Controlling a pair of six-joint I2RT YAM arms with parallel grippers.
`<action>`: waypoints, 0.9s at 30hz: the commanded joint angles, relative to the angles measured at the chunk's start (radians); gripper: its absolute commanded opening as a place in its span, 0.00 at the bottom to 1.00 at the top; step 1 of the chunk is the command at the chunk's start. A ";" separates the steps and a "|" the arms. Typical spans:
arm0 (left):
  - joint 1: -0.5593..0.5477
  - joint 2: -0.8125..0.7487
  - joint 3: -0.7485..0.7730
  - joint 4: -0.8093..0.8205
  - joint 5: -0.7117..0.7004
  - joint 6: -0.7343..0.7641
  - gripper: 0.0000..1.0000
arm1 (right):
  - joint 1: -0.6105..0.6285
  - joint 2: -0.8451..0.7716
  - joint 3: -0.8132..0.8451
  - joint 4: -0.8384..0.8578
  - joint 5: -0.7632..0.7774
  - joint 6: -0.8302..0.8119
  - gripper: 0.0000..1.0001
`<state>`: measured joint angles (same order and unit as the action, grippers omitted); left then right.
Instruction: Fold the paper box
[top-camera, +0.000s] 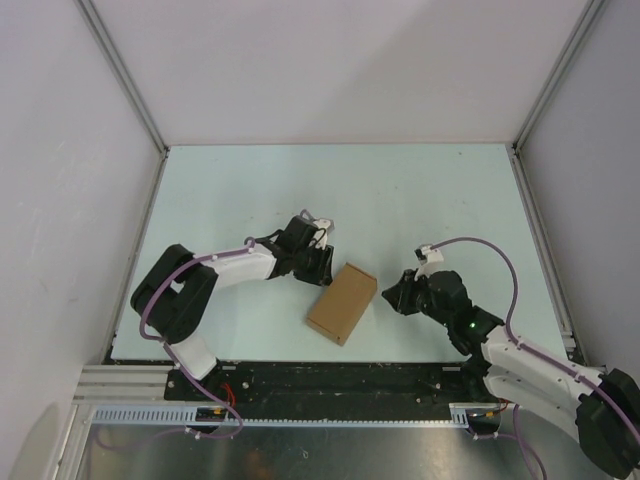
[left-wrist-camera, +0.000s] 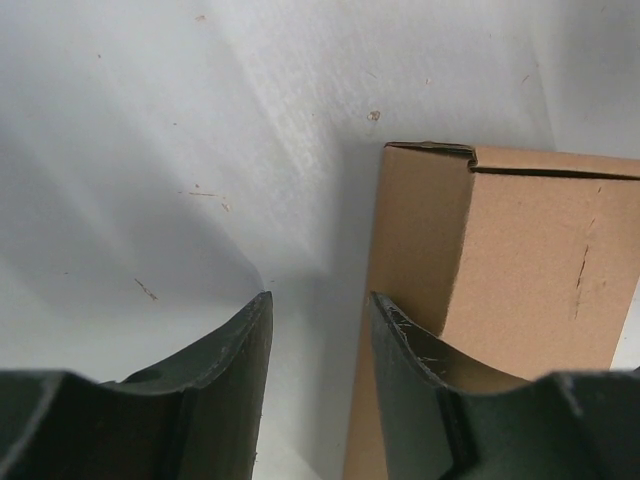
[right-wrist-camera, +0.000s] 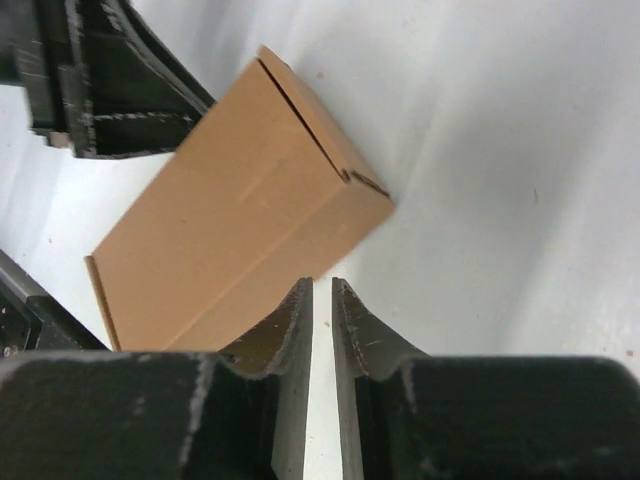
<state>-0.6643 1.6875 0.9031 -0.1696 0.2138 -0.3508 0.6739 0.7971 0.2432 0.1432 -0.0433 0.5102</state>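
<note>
The paper box (top-camera: 342, 302) lies on the table as a closed brown oblong carton, slanted, between the two arms. My left gripper (top-camera: 320, 272) stands at the carton's far left corner. In the left wrist view the left gripper (left-wrist-camera: 321, 297) is open with only bare table between its fingers, and the box (left-wrist-camera: 520, 260) sits just outside the right finger. My right gripper (top-camera: 390, 295) is off the carton's right end. In the right wrist view the right gripper (right-wrist-camera: 322, 283) shows a narrow gap holding nothing, with the box (right-wrist-camera: 230, 210) ahead and to the left, apart from the fingertips.
The pale table (top-camera: 440, 200) is walled by white panels at the back and on both sides. A black rail (top-camera: 330, 378) runs along the near edge by the arm bases. The left arm's fingers (right-wrist-camera: 100, 80) show beyond the carton in the right wrist view.
</note>
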 joint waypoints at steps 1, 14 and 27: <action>0.006 -0.048 -0.009 0.004 0.004 -0.028 0.49 | -0.005 0.034 0.024 -0.064 0.042 0.094 0.15; 0.005 -0.032 0.013 0.002 0.006 -0.040 0.49 | -0.010 0.336 0.113 0.019 0.131 0.200 0.00; -0.009 0.067 0.094 0.004 0.027 -0.030 0.48 | -0.008 0.519 0.205 0.045 0.138 0.223 0.00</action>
<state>-0.6670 1.7374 0.9581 -0.1741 0.2173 -0.3702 0.6689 1.2804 0.3962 0.1516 0.0677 0.7250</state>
